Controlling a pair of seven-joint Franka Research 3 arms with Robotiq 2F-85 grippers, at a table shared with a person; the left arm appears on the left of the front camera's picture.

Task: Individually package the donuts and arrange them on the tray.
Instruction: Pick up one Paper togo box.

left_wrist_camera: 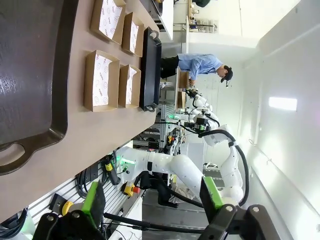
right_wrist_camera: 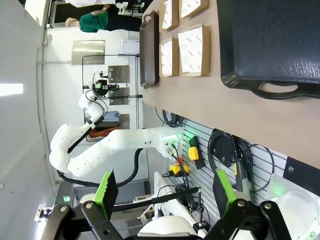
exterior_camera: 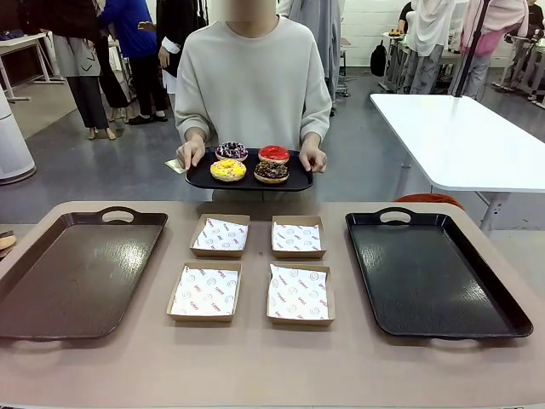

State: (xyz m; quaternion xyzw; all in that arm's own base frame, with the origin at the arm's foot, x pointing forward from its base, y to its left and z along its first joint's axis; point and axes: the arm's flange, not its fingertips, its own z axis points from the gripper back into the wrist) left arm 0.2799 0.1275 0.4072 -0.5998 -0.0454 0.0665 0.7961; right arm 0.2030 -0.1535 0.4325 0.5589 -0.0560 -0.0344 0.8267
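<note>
The left gripper [left_wrist_camera: 152, 200] hangs back from the near edge of the tabletop [exterior_camera: 255, 366] with its green-padded jaws spread wide and nothing between them, and the right gripper [right_wrist_camera: 165, 192] waits the same way, jaws wide and empty. On the tabletop a brown tray [exterior_camera: 77, 273] lies along the left edge and a black tray [exterior_camera: 434, 273] along the right edge, both bare. Between them, in the middle, stand four open cardboard boxes [exterior_camera: 204, 292] lined with printed paper, two nearer and two farther, none yet filled. Past the far edge a person holds up a small serving tray [exterior_camera: 200, 179], one hand [exterior_camera: 191, 153] at its left end and the other hand [exterior_camera: 312, 158] at its right. All the donuts sit on it: the yellow donut [exterior_camera: 228, 169] at its near-left corner, the chocolate donut [exterior_camera: 271, 171] near-right, the striped donut [exterior_camera: 231, 151] far-left and the red donut [exterior_camera: 274, 153] far-right, packed close together. They will likely be light and soft, giving under a firm squeeze, with icing that smears or sticks to the pads. The safer hold is probably low across the outer sides of the ring, under the icing, closed gently.
</note>
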